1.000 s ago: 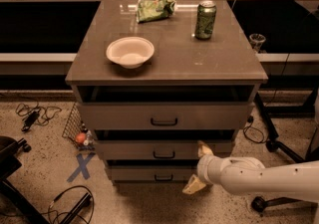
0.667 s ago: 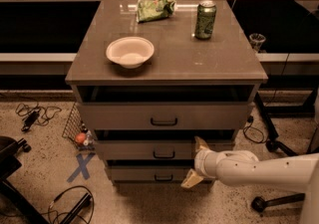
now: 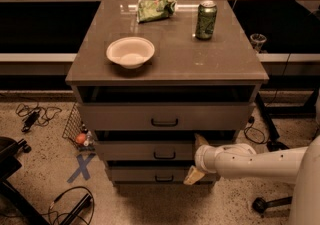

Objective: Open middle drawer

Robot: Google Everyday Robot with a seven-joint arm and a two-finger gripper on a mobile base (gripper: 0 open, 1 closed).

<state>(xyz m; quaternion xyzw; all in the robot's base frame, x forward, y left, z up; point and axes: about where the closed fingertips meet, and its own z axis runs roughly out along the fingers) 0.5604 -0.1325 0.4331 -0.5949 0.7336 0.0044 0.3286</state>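
Observation:
The middle drawer [image 3: 135, 151] is the second of three grey-brown fronts in the cabinet, with a small black handle [image 3: 164, 155] at its centre. It looks shut or nearly so. My gripper [image 3: 196, 159] comes in from the right on a white arm [image 3: 250, 161] and is at the right part of this drawer's front, to the right of the handle. It is open: one tan finger [image 3: 200, 141] points up at the drawer's top edge, the other [image 3: 192, 176] lies over the bottom drawer's front. It holds nothing.
The top drawer [image 3: 120, 116] and bottom drawer [image 3: 135, 173] have like handles. On the cabinet top [image 3: 200, 56] stand a white bowl [image 3: 130, 52], a green can [image 3: 206, 19] and a green snack bag [image 3: 156, 8]. Cables [image 3: 32, 115], blue floor tape [image 3: 81, 166] and chair legs [image 3: 12, 169] lie at the left.
My gripper has moved a little left along the drawer fronts, still at the middle drawer's right side. The drawers have not moved.

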